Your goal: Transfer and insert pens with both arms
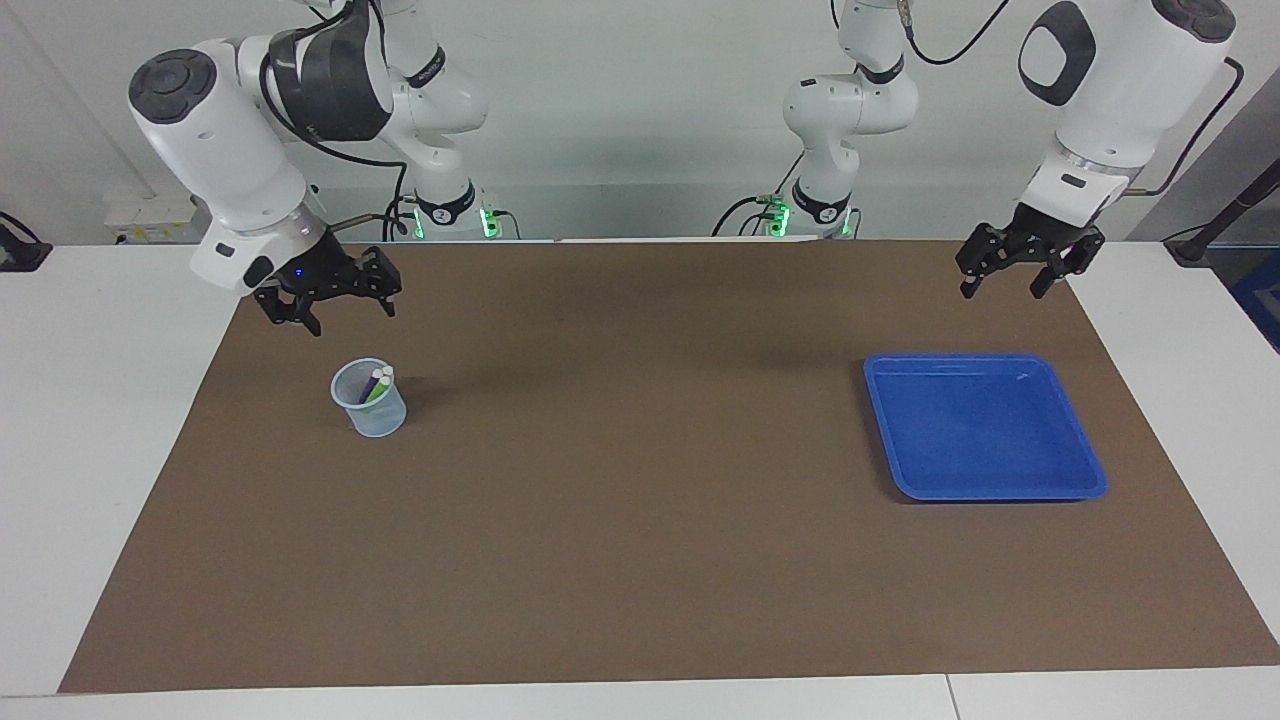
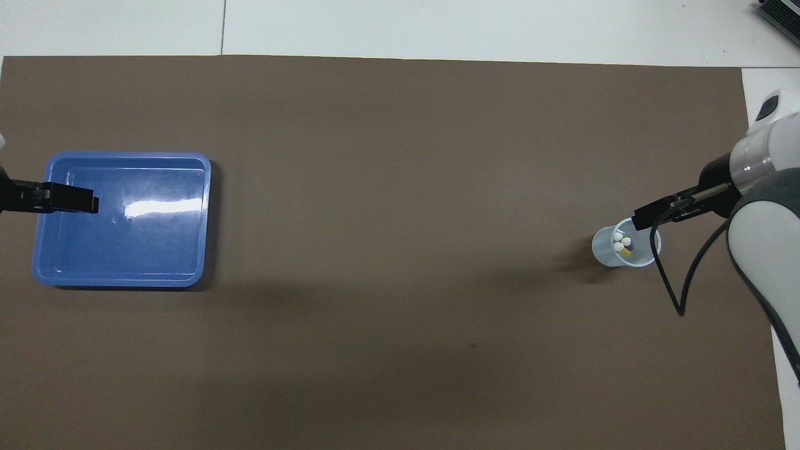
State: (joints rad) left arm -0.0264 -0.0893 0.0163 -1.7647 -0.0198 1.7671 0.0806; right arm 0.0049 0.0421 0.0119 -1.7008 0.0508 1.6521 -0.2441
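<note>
The three pens stand together, pale ends up, in a clear cup at about 9 o'clock in the facing view, toward the right arm's end of the brown-matted bench. The right end effector hangs in the air at roughly 11 o'clock from the cup, jaws wide and holding nothing. The left end effector, also wide and unloaded, hangs at about 12 o'clock from the blue tray.

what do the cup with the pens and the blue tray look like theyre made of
The cup: likely thin translucent plastic, pale blue, since the pens show faintly through its wall. The blue tray: probably glossy moulded plastic, with a bright glare streak and rounded raised rim.
</note>
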